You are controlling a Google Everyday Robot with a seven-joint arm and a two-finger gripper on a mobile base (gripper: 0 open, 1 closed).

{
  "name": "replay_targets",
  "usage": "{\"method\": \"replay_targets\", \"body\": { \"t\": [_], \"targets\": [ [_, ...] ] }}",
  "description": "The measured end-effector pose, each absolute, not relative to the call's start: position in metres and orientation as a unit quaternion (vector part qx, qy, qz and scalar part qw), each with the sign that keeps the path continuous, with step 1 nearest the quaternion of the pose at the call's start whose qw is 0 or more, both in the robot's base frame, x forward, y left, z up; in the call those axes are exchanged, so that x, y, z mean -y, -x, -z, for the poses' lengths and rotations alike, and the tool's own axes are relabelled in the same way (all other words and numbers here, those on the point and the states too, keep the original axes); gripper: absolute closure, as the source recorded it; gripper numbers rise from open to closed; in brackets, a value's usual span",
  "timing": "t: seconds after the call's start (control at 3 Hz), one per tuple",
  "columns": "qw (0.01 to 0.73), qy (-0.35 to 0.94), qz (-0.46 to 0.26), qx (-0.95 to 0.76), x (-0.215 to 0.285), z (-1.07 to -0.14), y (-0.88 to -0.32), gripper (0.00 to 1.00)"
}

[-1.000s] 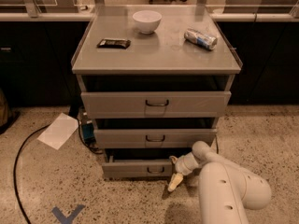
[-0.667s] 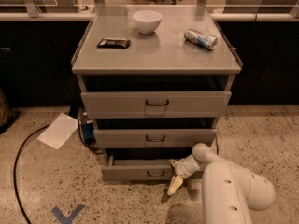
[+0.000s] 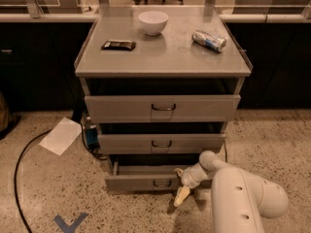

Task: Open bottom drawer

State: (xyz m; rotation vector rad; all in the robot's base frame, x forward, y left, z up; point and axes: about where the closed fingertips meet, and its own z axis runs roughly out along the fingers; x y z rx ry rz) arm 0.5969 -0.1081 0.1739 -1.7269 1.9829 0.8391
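The bottom drawer is the smallest grey front of three, low in the cabinet, with a small dark wire handle at its centre. It stands pulled out a little, with a dark gap above its front. My gripper hangs at the end of the white arm, just right of the handle at the drawer front's right end, its pale fingertips pointing down toward the floor.
The middle drawer and the top drawer sit above. The cabinet top holds a white bowl, a dark bar and a lying can. A paper sheet, a black cable and a blue floor mark lie at left.
The arm has shifted slightly. The bottom drawer seems to stand a little further out, and the gripper stays by its right end.
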Motion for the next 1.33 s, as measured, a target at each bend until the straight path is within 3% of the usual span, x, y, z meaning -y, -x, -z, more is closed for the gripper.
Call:
{"method": "replay_targets", "body": {
  "t": [1.33],
  "targets": [
    [0.169, 0.613, -0.324, -0.700, 0.100, -0.178, -0.571, 0.00]
  ]
}}
